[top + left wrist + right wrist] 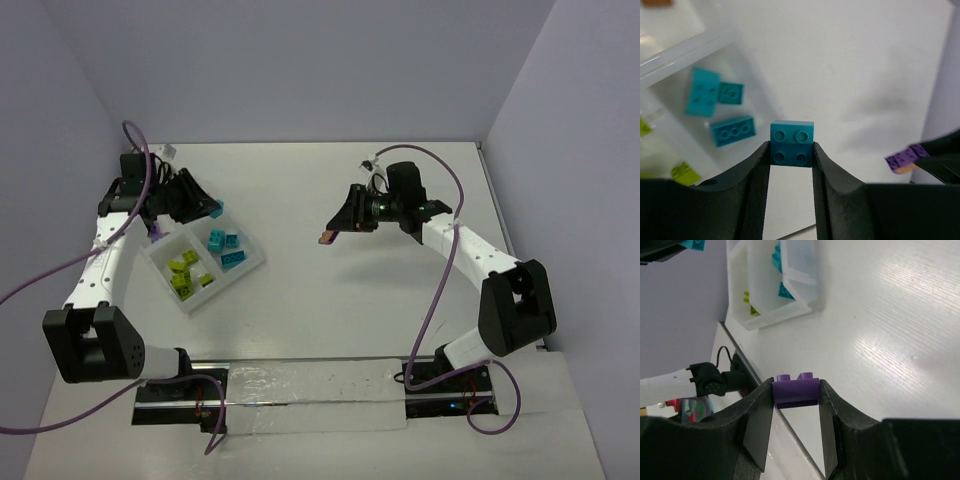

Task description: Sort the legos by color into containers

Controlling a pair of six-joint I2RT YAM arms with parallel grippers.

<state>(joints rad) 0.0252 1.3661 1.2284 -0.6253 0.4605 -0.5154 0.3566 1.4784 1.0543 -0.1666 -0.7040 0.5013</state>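
white table, pale lilac walls.

top view: tray sits at left. turquoise legos lie in its far-right compartment, lime legos in the near part. left gripper hangs at the tray's far corner. right gripper is mid-table, well apart from the tray.

left wrist view: jaws clamped on a turquoise brick, studs toward camera, held over bare table just beside the turquoise compartment.

right wrist view: jaws clamped on a purple brick, lifted off the table, tray in the background.
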